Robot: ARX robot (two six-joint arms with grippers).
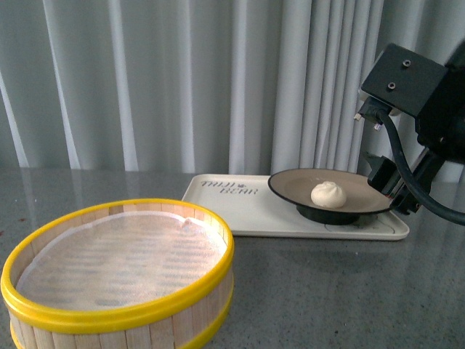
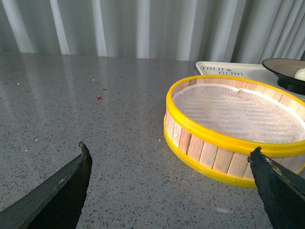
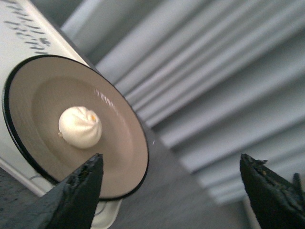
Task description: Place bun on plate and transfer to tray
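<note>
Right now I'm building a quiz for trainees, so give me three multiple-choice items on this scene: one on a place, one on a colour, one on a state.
1. Where does the bun lie?
A. in the steamer basket
B. on the plate
C. on the bare table

2. What colour is the steamer basket rim?
A. yellow
B. black
C. red

3. How is the right tool?
A. shut on the plate
B. shut on the bun
C. open

Answers:
1. B: the bun sits inside the plate, which stands on the tray.
2. A: a yellow band rings its top.
3. C: the wrist view shows its fingers wide apart, holding nothing.
</note>
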